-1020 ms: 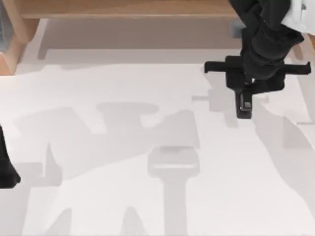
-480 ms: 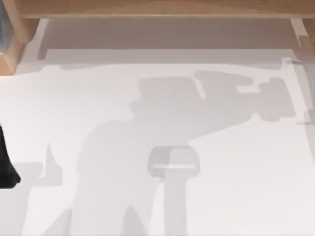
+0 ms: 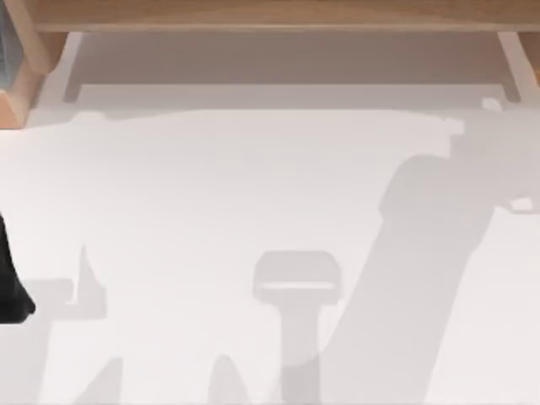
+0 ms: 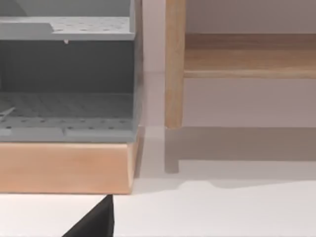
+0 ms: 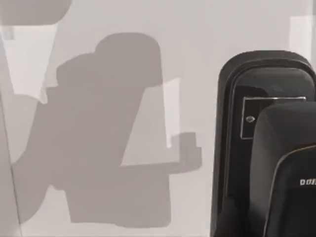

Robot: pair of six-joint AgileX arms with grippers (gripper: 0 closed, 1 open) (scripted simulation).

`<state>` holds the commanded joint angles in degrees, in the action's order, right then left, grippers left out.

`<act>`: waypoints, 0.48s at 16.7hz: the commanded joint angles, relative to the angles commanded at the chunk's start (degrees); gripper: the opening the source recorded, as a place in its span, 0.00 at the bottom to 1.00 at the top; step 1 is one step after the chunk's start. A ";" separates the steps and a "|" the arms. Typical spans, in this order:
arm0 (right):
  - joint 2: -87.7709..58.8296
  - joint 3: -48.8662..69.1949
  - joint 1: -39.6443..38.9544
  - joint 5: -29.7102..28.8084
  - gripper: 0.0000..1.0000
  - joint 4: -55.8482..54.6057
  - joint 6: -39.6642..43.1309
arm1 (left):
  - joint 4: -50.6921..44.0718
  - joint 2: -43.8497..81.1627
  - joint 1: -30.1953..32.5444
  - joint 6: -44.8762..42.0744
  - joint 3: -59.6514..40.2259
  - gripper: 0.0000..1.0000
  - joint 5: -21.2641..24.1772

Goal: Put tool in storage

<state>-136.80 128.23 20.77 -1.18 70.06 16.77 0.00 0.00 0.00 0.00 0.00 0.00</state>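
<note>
The tool, a slim black stapler [image 5: 256, 98] with a rounded end and a framed panel on its face, is held above the white table [image 5: 108, 19] in the right wrist view. My right gripper [image 5: 289, 168] is shut on it, one black finger lying across its lower part. The arm's shadow [image 3: 422, 253] falls on the right half of the table in the top view. The storage, a grey cabinet [image 4: 69, 74] with perforated shelves on a wooden base, stands at the table's far left corner [image 3: 4, 51]. My left arm [image 3: 8, 287] is parked at the left edge.
A wooden shelf [image 3: 270, 15] runs along the back of the table. One of its upright legs [image 4: 174, 64] stands just beside the grey cabinet, with a narrow gap between them. A black corner of the left gripper [image 4: 96, 222] shows low in the left wrist view.
A second ago my right gripper hung with the stapler over the table's back right. It has since left the top view, and its shadow has swept to the right side.
</note>
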 joint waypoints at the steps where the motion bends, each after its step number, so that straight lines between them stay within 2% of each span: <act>1: -1.95 0.49 0.32 0.34 0.00 0.67 1.33 | 0.00 0.00 0.00 0.00 0.00 1.00 0.00; 8: -4.82 0.62 0.31 0.68 0.00 2.37 3.13 | 0.00 0.00 0.00 0.00 0.00 1.00 0.00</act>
<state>-141.62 128.85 21.09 -0.51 72.44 19.90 0.00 0.00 0.00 0.00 0.00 0.00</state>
